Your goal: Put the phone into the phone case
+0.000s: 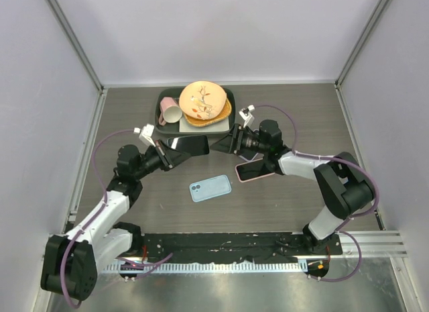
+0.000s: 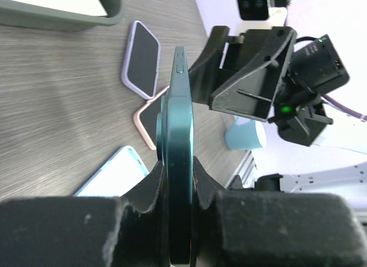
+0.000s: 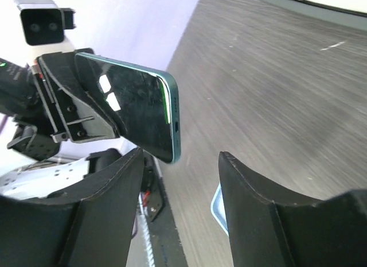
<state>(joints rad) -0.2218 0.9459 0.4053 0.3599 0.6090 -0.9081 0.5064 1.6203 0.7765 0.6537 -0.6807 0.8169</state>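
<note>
My left gripper is shut on a dark teal phone and holds it above the table; in the left wrist view the phone stands edge-on between the jaws. My right gripper is open and empty at the phone's free end. In the right wrist view the phone hangs just ahead of my open fingers, nearer the left one. A light blue phone case lies flat on the table below, also visible in the left wrist view.
A pink case with a dark screen lies under the right arm. In the left wrist view a lavender phone lies beside the pink case. A dark tray with plates and a pink cup stands at the back.
</note>
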